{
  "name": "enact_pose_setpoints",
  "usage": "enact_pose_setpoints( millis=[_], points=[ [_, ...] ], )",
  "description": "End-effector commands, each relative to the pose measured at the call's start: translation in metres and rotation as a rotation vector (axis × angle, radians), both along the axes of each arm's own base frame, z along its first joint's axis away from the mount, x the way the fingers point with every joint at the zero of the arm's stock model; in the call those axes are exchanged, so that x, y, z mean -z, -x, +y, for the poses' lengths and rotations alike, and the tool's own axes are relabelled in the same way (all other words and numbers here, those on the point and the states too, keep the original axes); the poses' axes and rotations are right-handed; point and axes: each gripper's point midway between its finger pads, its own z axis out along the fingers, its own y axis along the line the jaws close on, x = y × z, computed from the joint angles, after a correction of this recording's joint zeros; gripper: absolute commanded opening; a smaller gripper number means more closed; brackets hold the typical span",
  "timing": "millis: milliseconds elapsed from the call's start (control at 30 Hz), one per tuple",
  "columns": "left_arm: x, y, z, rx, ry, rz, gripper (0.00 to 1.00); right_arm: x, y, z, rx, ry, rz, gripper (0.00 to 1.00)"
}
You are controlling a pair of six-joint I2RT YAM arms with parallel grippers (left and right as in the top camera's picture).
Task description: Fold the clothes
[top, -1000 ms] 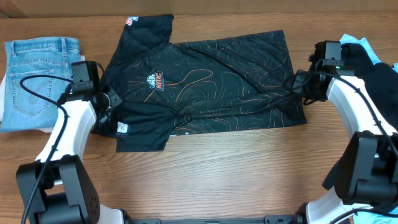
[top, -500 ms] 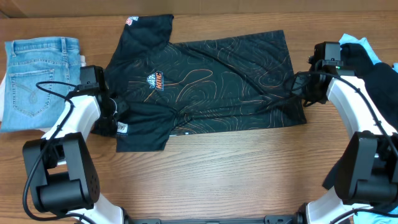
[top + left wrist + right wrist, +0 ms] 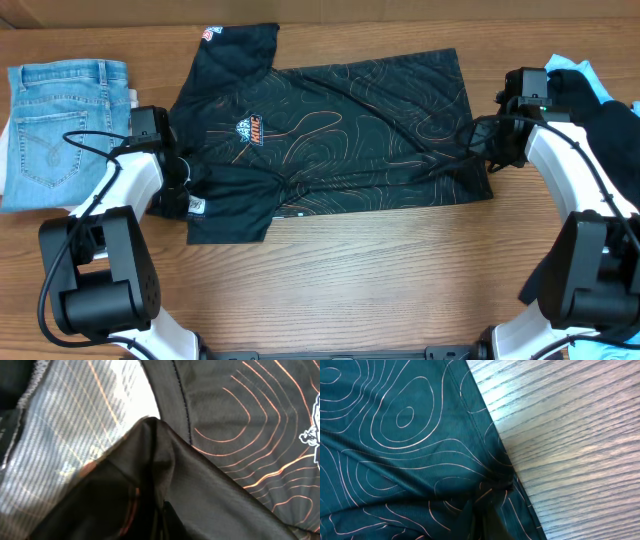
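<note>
Jersey point(image 3: 340, 130) spread flat across the far half of the table point(image 3: 350, 290). Left gripper point(image 3: 182, 182) clamped on bunched fabric at its left end. Right gripper point(image 3: 480, 142) clamped on the hem at its right end.

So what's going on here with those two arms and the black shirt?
Two robot arms are working on a black jersey spread out on the wooden table. The left gripper is pinched on the fabric by a sleeve, and the right gripper is pinched on the hem at the opposite end. No fold is made yet. Folded jeans lie off to the left.
</note>
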Motion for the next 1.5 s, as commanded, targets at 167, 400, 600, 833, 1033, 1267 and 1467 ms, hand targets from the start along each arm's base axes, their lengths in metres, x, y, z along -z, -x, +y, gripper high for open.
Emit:
enact_pose_setpoints(
  millis=[167, 400, 600, 833, 1033, 1267, 1467],
  points=[
    [-0.019, -0.018, -0.001, 0.036, 0.004, -0.060, 0.04, -0.002, -0.009, -0.001, -0.002, 0.000, -0.040, 0.04],
    [-0.041, -0.025, 0.004, 0.027, -0.009, -0.124, 0.04, -0.006, -0.018, -0.002, -0.002, 0.003, -0.080, 0.04],
    [-0.051, -0.030, 0.011, 0.005, -0.014, -0.165, 0.04, -0.008, -0.021, -0.003, -0.002, 0.004, -0.095, 0.04],
    [-0.058, -0.041, 0.018, -0.021, -0.020, -0.220, 0.04, -0.011, -0.029, -0.003, -0.002, 0.008, -0.131, 0.04],
    [-0.067, -0.056, 0.031, -0.102, -0.009, -0.288, 0.04, -0.018, -0.043, -0.005, -0.002, 0.014, -0.192, 0.04],
    [-0.071, -0.061, 0.031, -0.102, -0.005, -0.316, 0.04, -0.022, -0.050, -0.005, -0.003, 0.017, -0.226, 0.04],
    [-0.074, -0.066, 0.031, -0.102, -0.005, -0.336, 0.04, -0.024, -0.053, -0.005, -0.003, 0.018, -0.239, 0.04]
  ],
)
